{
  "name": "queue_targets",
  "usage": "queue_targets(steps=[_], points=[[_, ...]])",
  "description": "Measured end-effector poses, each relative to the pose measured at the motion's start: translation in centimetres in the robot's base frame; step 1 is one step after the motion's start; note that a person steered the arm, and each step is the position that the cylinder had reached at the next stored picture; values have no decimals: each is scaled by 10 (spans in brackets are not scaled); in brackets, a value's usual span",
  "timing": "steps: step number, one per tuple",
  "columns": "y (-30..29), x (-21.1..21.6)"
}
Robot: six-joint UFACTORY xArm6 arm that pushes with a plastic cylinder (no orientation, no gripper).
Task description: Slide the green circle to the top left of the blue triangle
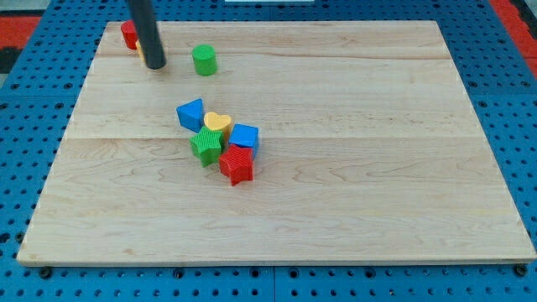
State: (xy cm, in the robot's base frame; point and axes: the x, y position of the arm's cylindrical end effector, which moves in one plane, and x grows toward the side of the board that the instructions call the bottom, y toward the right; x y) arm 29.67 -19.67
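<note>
The green circle stands near the board's top left. The blue triangle lies below it, at the left end of a cluster near the board's middle. My tip rests on the board just left of the green circle, a short gap apart. The rod rises out of the view's top.
A yellow heart, a blue cube, a green star and a red star crowd together right of and below the blue triangle. A red block sits at the top left corner, partly hidden behind the rod. The wooden board lies on a blue pegboard.
</note>
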Motion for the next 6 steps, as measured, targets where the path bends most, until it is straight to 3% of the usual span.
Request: queue_targets(steps=[2,4,6], points=[[27,-54],[85,-54],[126,-12]])
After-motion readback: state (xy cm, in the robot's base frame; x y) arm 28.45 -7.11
